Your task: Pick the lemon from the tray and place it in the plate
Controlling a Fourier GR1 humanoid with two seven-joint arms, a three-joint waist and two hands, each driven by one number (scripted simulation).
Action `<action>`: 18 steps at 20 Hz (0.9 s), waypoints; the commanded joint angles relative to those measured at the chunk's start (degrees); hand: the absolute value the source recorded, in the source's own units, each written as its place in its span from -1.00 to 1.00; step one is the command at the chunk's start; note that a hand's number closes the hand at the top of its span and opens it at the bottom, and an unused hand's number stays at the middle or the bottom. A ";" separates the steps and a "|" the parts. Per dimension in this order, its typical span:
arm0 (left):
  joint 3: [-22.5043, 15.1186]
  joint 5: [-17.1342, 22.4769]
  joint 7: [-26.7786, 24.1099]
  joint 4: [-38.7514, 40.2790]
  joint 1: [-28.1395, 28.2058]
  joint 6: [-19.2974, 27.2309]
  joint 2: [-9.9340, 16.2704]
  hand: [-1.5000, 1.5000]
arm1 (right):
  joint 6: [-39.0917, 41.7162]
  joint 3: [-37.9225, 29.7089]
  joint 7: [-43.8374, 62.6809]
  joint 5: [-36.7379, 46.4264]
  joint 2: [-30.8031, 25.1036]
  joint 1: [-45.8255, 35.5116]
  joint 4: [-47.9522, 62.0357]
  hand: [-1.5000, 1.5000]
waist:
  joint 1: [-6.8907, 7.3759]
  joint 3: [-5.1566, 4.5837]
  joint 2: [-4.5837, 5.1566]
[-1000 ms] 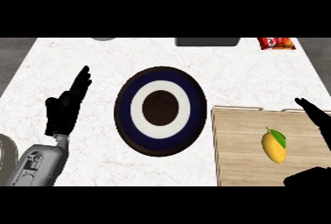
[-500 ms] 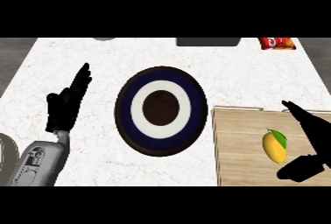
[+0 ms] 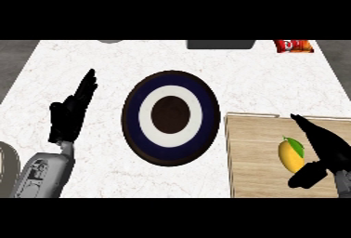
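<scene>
Lying on the wooden tray [image 3: 254,158] at lower right: the lemon [image 3: 290,154], yellow with a green tip. Hovering just right of it, right hand [image 3: 323,153], fingers straight and open, not gripping. Sitting at centre, dark-rimmed plate [image 3: 171,117]. Resting open at left, fingers up: left hand [image 3: 70,110].

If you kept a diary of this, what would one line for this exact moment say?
stage: reaching | lemon: on tray, unheld | right hand: open beside lemon | left hand: open, resting at left | plate: holds nothing
</scene>
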 commanded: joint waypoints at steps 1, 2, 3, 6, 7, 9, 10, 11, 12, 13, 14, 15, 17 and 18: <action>3.20 0.34 -1.18 2.76 -1.88 -2.25 0.81 0.00 | 3.77 -0.42 3.10 2.47 4.39 -3.45 0.80 -1.00 | -0.02 -0.02 0.00; 1.85 -0.54 0.59 0.93 -1.72 -1.90 -0.12 0.00 | 3.14 -4.05 -4.21 2.12 1.66 -0.96 5.65 -1.00 | -0.07 -0.01 -0.01; 1.38 -0.34 -0.83 -1.30 3.18 -1.90 -0.11 0.00 | -0.58 -1.87 -7.82 4.92 2.70 1.41 8.19 -1.00 | 0.10 0.01 -0.02; 3.09 -0.43 1.58 0.82 -2.66 -2.79 -0.46 0.00 | 1.11 -3.17 -6.61 6.36 5.72 0.15 8.60 -1.00 | -0.08 0.00 -0.01; 1.53 -3.10 -0.91 1.36 0.00 -0.78 -2.64 0.00 | 2.88 -3.80 -4.60 7.38 6.39 0.06 6.75 -1.00 | -0.09 -0.01 -0.03; 4.46 -1.18 -2.05 3.33 -1.19 -3.19 -0.71 0.00 | 4.66 -5.77 -8.08 7.57 5.02 -2.70 11.25 -1.00 | -0.03 -0.01 0.01; 2.51 -3.02 -1.44 0.37 1.10 -1.04 -2.58 0.00 | 0.56 -4.36 -9.47 9.93 6.10 2.98 5.86 1.00 | -0.17 -0.01 -0.05; 3.13 -1.56 2.61 -2.47 0.34 -2.52 -1.06 0.00 | -2.52 -4.93 -12.52 10.96 6.06 1.52 8.92 1.00 | -0.02 0.01 -0.06; 1.95 -3.30 0.44 -0.45 0.02 -1.46 -2.88 0.00 | 0.53 -6.00 -11.11 11.47 5.15 -0.76 8.82 1.00 | -0.06 -0.01 -0.03; 2.59 -1.51 0.98 -2.65 2.66 -3.85 -1.38 0.00 | -3.62 -5.11 -13.35 13.63 6.37 -0.34 10.77 1.00 | 0.11 0.00 -0.04; 4.71 -0.76 1.25 -1.99 0.52 -4.03 -0.85 0.00 | -2.91 -5.74 -14.73 14.61 6.39 -0.46 12.85 1.00 | 0.03 0.00 -0.02; 3.15 -2.63 4.22 -4.98 0.47 -2.63 -1.37 0.00 | -4.79 -5.80 -14.19 15.27 6.87 2.82 9.65 1.00 | -0.09 0.00 -0.07; 3.79 -2.49 2.56 -4.07 1.77 -4.36 -1.56 0.00 | -0.43 -8.09 -13.27 14.89 6.95 0.67 7.71 1.00 | -0.07 -0.01 -0.06; 4.70 -3.20 1.00 -0.31 -0.94 -2.99 -2.37 0.00 | -2.82 -7.69 -15.21 16.91 8.87 -1.13 12.35 1.00 | -0.07 -0.01 -0.01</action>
